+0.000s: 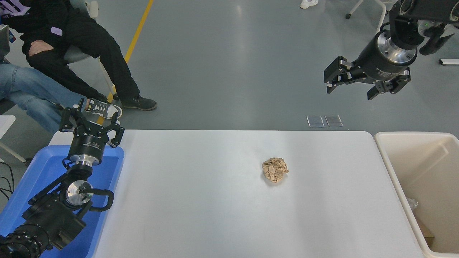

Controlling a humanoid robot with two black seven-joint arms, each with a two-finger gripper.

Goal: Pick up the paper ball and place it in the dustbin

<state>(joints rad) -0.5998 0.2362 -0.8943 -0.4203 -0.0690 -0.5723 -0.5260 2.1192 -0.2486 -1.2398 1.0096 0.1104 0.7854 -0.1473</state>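
Note:
The tan-brown paper ball [275, 170] lies on the white table [200, 200], right of the middle. The cream-beige dustbin [392, 168] stands against the table's right edge, its opening showing some bits at the bottom. My right gripper [349, 87] is open and empty, held high at the upper right, far above and beyond the ball, to its right. My left gripper [89, 116] is open and empty, parked at the lower left over the blue tray.
A bright blue tray [111, 168] sits at the table's left edge under the left arm. People sit beyond the table's far left corner, legs and shoes [138, 102] near it. A yellow floor line [138, 34] runs behind.

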